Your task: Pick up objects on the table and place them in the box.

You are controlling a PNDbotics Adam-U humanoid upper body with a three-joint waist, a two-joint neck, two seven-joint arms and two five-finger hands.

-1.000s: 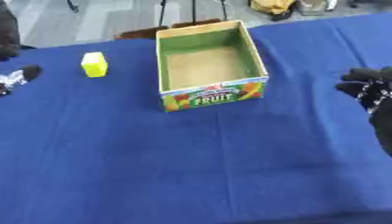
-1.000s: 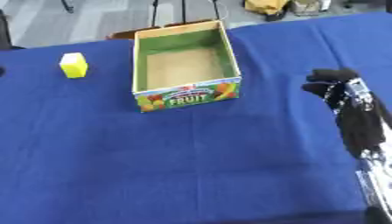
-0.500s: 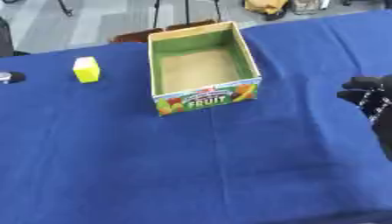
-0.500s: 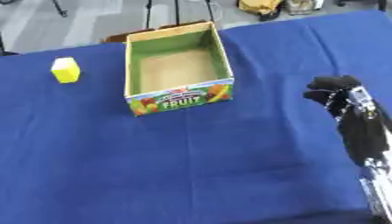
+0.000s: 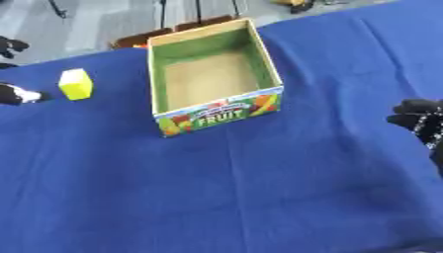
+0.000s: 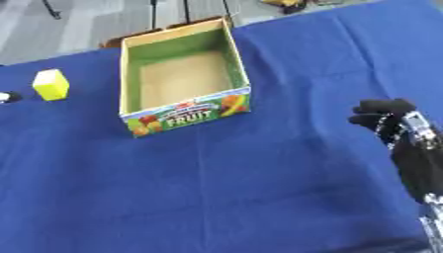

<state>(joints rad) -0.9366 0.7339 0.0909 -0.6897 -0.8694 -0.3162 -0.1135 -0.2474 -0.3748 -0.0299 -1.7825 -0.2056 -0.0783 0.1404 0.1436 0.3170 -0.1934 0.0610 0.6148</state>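
Apparently idle: right hand (image 6: pixel 387 118) fingers curled on nothing, parked right; yellow block (image 5: pixel 76 84) unpicked beside empty box (image 5: pixel 213 75); left hand fingers untellable.

Blue cloth, green box, yellow block

The deep blue tablecloth (image 5: pixel 259 188) is plain. The open cardboard box (image 5: pixel 213 78) is green inside with a tan floor and a fruit-print front reading FRUIT; the small block (image 5: pixel 75 84) near the left edge is bright yellow. The right hand (image 6: pixel 387 120) is black with silver bits.

Open green-lined fruit box (image 5: pixel 216 116) stands upright; yellow block (image 5: pixel 76 84) left, apart.
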